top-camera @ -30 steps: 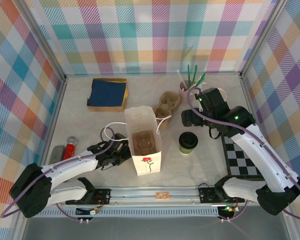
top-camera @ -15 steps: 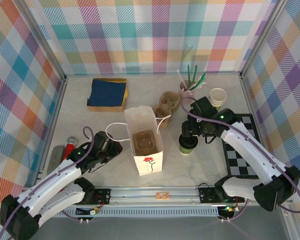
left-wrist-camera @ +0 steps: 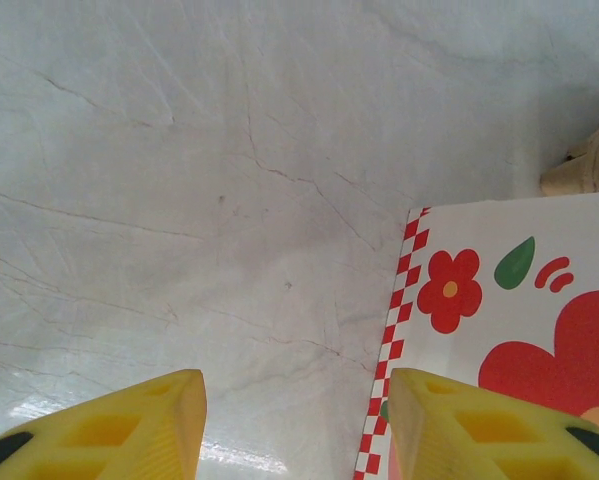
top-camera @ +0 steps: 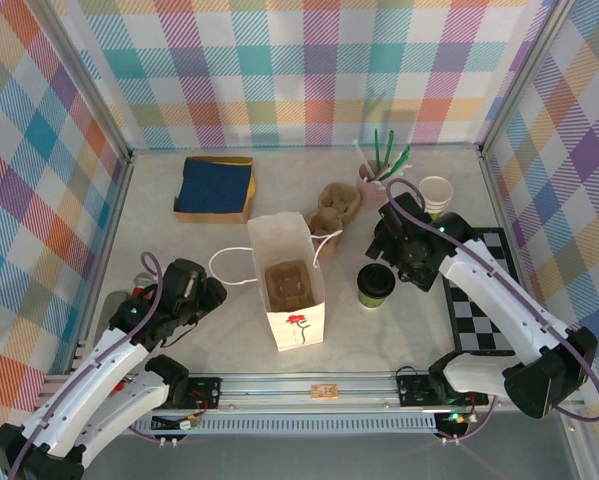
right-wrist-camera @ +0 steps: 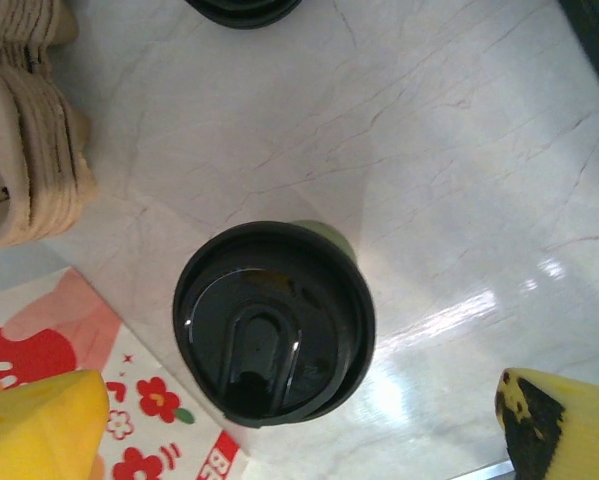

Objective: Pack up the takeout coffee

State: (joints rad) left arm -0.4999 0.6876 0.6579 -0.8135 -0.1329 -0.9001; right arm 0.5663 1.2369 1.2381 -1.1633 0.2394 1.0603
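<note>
left tool (left-wrist-camera: 294, 425): yellow wedge fingers spread, empty, over veined marble-look counter (left-wrist-camera: 179, 180) | paper bag (top-camera: 297, 318): white, upright, open-topped, flower print | takeout coffee (top-camera: 376, 285): green paper cup, round glossy black lid, upright on counter just right of bag | right tool (right-wrist-camera: 299, 400): spread wide above lid, not gripping

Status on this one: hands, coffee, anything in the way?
Left hand open over table. Right hand open above takeout coffee, not gripping. Coffee upright beside paper bag, nothing between.
</note>
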